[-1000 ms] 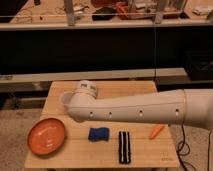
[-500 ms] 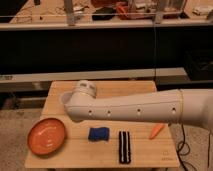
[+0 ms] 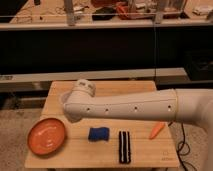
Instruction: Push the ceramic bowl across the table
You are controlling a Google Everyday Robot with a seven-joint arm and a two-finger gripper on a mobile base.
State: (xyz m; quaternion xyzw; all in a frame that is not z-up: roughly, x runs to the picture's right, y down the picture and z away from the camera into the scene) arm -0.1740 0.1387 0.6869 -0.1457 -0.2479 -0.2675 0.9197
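Observation:
The ceramic bowl (image 3: 47, 136) is a wide, shallow orange dish at the front left corner of the light wooden table (image 3: 60, 93), its rim reaching the table's left edge. My white arm (image 3: 130, 106) stretches from the right across the table's middle and ends in a rounded joint (image 3: 80, 95) just up and right of the bowl. The gripper is hidden behind that end of the arm, well above the table beside the bowl's far right rim.
A blue sponge-like block (image 3: 98, 134), a black striped flat item (image 3: 124, 146) and a small orange carrot-like piece (image 3: 156, 130) lie on the table's front half. A long grey shelf (image 3: 100, 75) with dark panels runs behind the table.
The arm's end has shifted slightly left and lower, toward the bowl. The bowl and the other items have not moved.

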